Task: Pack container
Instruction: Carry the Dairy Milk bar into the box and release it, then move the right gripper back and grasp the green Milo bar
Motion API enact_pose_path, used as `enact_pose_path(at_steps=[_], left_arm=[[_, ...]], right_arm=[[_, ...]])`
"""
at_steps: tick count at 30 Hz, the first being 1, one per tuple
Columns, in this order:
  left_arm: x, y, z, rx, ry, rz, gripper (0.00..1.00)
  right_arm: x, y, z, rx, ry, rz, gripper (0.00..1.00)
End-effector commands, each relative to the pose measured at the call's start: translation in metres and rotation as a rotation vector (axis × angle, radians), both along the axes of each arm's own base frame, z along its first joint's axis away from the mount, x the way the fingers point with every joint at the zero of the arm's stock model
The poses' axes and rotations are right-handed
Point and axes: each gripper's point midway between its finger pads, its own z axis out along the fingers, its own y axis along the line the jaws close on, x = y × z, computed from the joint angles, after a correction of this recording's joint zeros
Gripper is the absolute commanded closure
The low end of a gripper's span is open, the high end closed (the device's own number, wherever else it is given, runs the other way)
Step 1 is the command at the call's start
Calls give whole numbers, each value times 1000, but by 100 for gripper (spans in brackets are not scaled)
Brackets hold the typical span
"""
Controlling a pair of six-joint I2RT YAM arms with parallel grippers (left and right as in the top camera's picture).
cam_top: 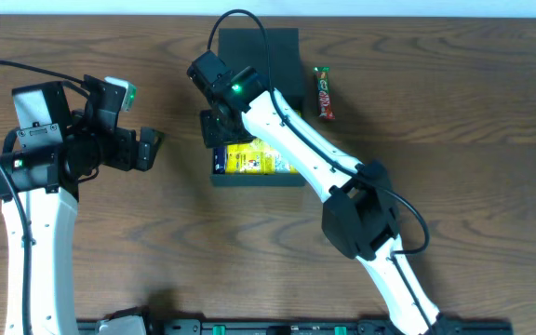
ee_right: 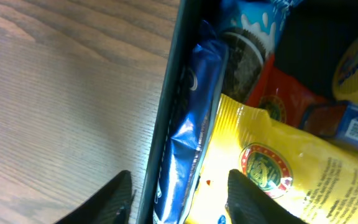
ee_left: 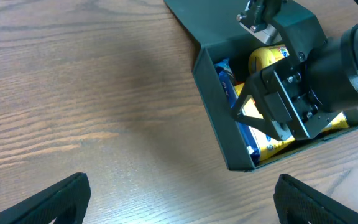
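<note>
Right end effector spread, astride container wall and blue packet; left end effector spread above desk, near container.

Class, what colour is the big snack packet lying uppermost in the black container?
The packet is bright yellow; the right wrist view shows it best.

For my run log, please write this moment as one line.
right gripper: open, over container edge | left gripper: open, empty | snack bar: on table, outside container

Both arms have white links with black joints, jaws and cables (green lights glowing).
</note>
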Motion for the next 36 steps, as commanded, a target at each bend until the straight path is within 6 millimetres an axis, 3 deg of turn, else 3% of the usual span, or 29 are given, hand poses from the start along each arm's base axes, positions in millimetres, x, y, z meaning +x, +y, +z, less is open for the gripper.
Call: enact_pose_path(at_steps=[1, 4, 8, 12, 16, 24, 30, 36], left_arm=[[-1, 0, 3, 6, -9, -6, 5], [-2, 0, 2, 5, -6, -6, 5], [-3, 0, 2, 5, -2, -6, 5], [-3, 0, 2, 5, -2, -6, 5], [-3, 0, 2, 4, 0, -6, 5], [-4, 0, 1, 3, 4, -6, 5], [-4, 0, 1, 3, 4, -6, 5], [-4, 0, 1, -1, 7, 0, 5]], right_arm=[[4, -4, -5, -17, -5, -25, 49], [13, -10, 7, 1, -26, -25, 50], [35, -26, 42, 22, -117, -11, 50], [73, -72, 80, -34, -270, -45, 38], [106, -121, 88, -95, -340, -14, 38], [158, -224, 57, -165, -321, -132, 39], [172, -240, 15, -136, -271, -79, 41], [172, -236, -26, -154, -217, -23, 43]])
